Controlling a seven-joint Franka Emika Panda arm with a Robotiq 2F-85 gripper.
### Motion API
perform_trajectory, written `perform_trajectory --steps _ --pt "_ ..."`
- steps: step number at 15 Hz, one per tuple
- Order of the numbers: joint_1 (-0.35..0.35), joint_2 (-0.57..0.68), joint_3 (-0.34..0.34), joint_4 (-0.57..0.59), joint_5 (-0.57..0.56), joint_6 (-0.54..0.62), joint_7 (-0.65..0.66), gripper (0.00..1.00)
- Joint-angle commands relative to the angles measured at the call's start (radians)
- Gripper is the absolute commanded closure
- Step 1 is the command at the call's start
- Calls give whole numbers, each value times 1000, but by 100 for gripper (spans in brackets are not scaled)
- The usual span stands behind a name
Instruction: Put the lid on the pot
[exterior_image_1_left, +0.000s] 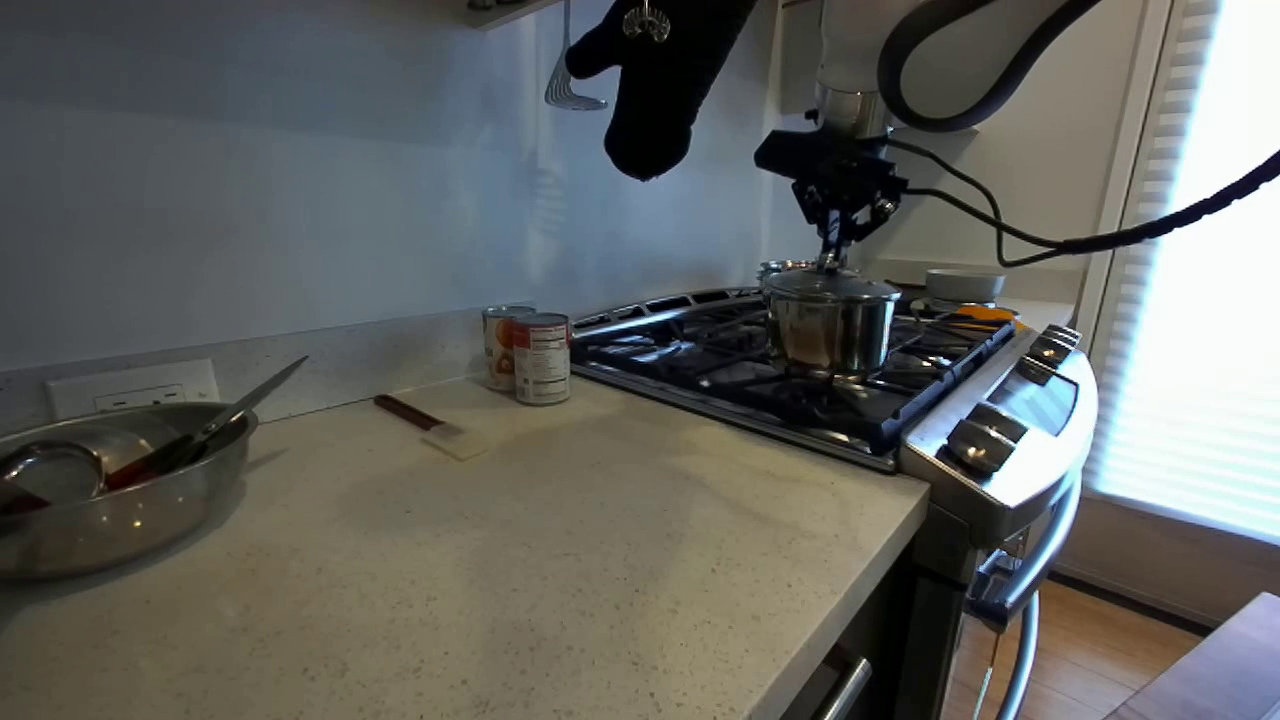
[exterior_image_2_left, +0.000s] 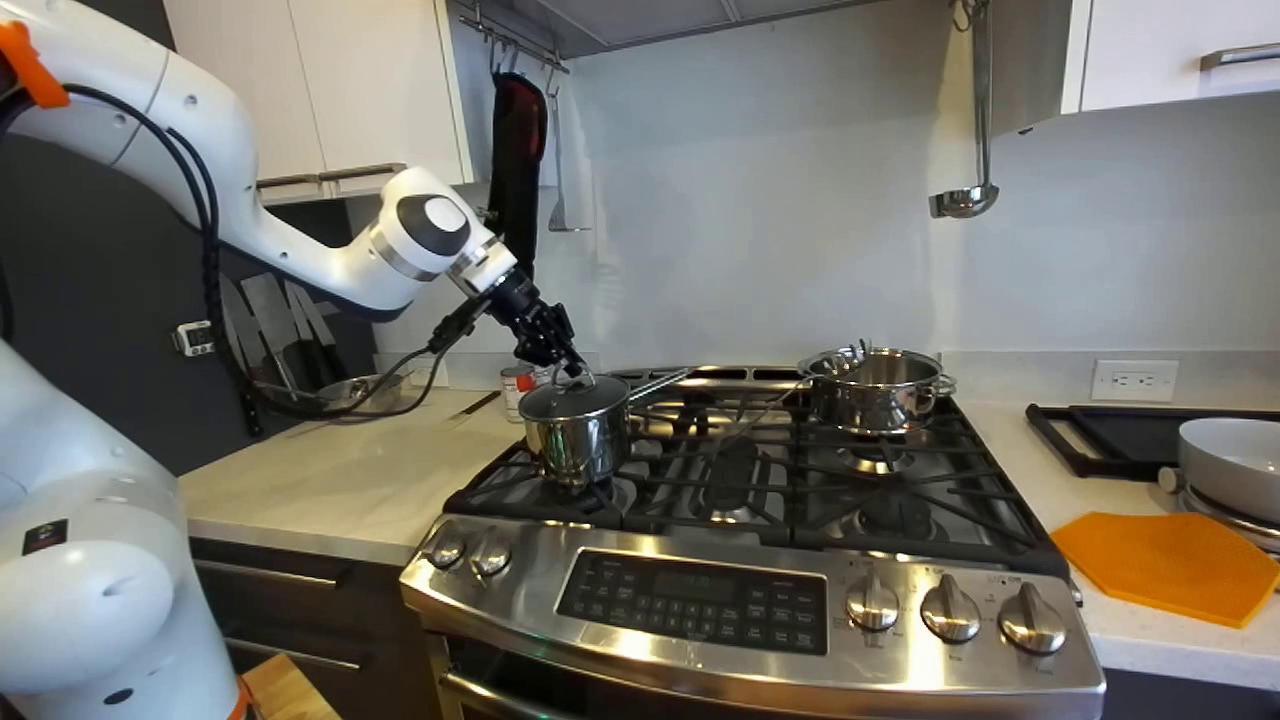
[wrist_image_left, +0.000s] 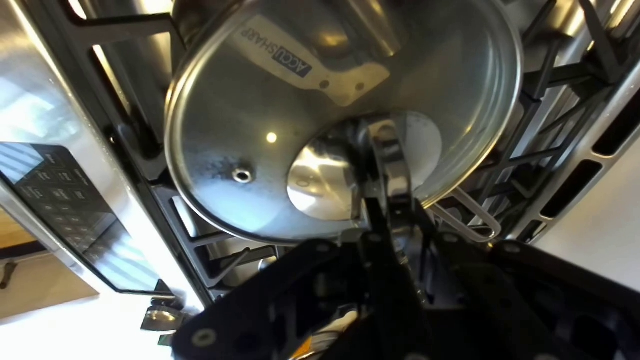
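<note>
The glass lid (exterior_image_1_left: 808, 285) lies over the top of the shiny steel pot (exterior_image_1_left: 830, 338) on the stove. It covers the pot (exterior_image_2_left: 578, 450) in both exterior views, and the lid (exterior_image_2_left: 560, 402) looks about level on the rim. I cannot tell if a slight gap is left. In the wrist view the lid (wrist_image_left: 240, 115) fills the upper middle, with its metal rim, vent hole and metal loop handle. My gripper (wrist_image_left: 396, 212) is shut on that handle, one finger on each side. The gripper (exterior_image_2_left: 574, 368) comes down tilted from above. The pot's long handle (wrist_image_left: 470, 217) points toward the wall.
A larger steel pot (exterior_image_2_left: 875, 395) stands on the back right burner. Two tin cans (exterior_image_1_left: 543, 360), a brush (exterior_image_1_left: 430, 425) and a steel bowl (exterior_image_1_left: 190, 500) with utensils are on the counter. An orange mat (exterior_image_2_left: 1165, 565) and a grey bowl (exterior_image_2_left: 1235, 465) lie right of the stove.
</note>
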Motion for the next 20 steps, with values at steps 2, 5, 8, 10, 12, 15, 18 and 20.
perform_trajectory --steps 2,5,8,10,12,15,18,20 --pt "24 24 -16 30 -19 -42 17 91" --pt "33 32 -21 37 -14 -47 12 53" --pt "55 25 -35 33 7 -41 -17 31" --pt "89 0 -48 17 27 -33 -74 17" --pt "141 -32 -62 3 72 -52 -181 2" --pt "238 -84 -83 -15 204 -119 -389 0" --pt "299 -155 -85 -15 295 -275 -577 0" --pt "324 -214 -99 -21 325 -375 -712 1"
